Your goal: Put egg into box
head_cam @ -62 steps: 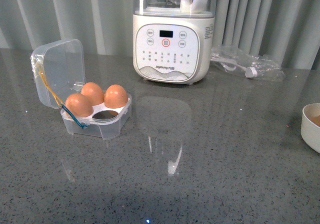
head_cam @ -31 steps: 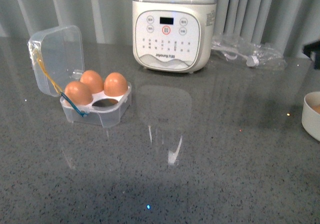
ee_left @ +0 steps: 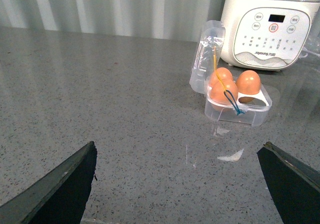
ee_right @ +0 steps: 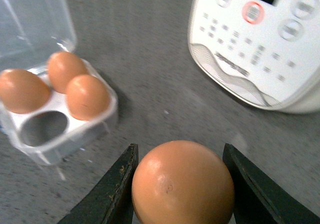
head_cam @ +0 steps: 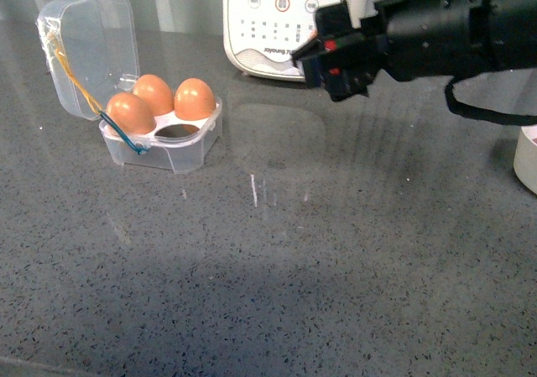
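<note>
The egg (ee_right: pixel 182 184), smooth and orange-brown, is held above the counter by my right gripper (ee_right: pixel 181 156), which is shut on it with a dark finger on each side. In the front view that gripper (head_cam: pixel 323 54) hovers right of the box (head_cam: pixel 168 150), in front of the appliance, and hides the egg. The clear box stands with its lid (head_cam: pixel 84 49) raised, three eggs inside and its near-right slot (head_cam: pixel 178 130) empty. The box (ee_right: pixel 65 134) also shows in the right wrist view. My left gripper (ee_left: pixel 180 184) is open over bare counter, well short of the box (ee_left: pixel 240 112).
A large white appliance (head_cam: pixel 281 24) with a button panel stands at the back, close behind my right gripper. A white bowl (head_cam: pixel 529 159) sits at the counter's right edge. Grey curtains hang behind the speckled grey counter (head_cam: pixel 268 285).
My right arm has come into the front view from the right, moving left toward the box. The front view has shifted, so box and appliance sit higher in frame.
</note>
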### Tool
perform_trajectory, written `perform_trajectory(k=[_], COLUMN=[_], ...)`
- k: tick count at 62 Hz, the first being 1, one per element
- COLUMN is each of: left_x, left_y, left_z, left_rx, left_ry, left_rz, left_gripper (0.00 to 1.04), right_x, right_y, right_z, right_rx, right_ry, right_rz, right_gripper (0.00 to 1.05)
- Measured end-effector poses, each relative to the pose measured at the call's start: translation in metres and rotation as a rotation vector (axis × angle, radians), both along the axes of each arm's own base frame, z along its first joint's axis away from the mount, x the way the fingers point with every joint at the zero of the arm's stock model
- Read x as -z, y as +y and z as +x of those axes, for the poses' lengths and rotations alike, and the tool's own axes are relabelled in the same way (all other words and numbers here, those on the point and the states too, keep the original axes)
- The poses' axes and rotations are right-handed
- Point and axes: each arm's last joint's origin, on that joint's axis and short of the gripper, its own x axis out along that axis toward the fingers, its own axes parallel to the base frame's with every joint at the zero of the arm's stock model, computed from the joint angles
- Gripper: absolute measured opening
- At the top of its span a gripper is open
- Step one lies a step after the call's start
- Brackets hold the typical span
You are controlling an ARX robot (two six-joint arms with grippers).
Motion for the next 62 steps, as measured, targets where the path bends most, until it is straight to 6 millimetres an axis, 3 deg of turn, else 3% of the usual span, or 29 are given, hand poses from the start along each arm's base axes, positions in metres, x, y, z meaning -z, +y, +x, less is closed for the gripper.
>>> perform_trajectory(k=[19, 38, 62], left_x=[0.0, 0.0, 0.0], left_y=[0.0, 0.0, 0.0], left_z=[0.0, 0.0, 0.0], left_rx=[0.0, 0.0, 0.0], left_ry=[0.0, 0.0, 0.0], left_rz=[0.0, 0.0, 0.0], left_gripper=[0.98, 0.98, 0.98], right_x=[-0.022, -0.017, -0.014], right_y=[0.042, 0.068, 0.09], right_z=[0.002, 0.006, 0.012], right_rx=[-0.201, -0.332, -0.362], right_ry=[-0.032, -0.003, 0.025], right_rz=[0.042, 0.021, -0.027], right_gripper=[0.44, 0.44, 0.44])
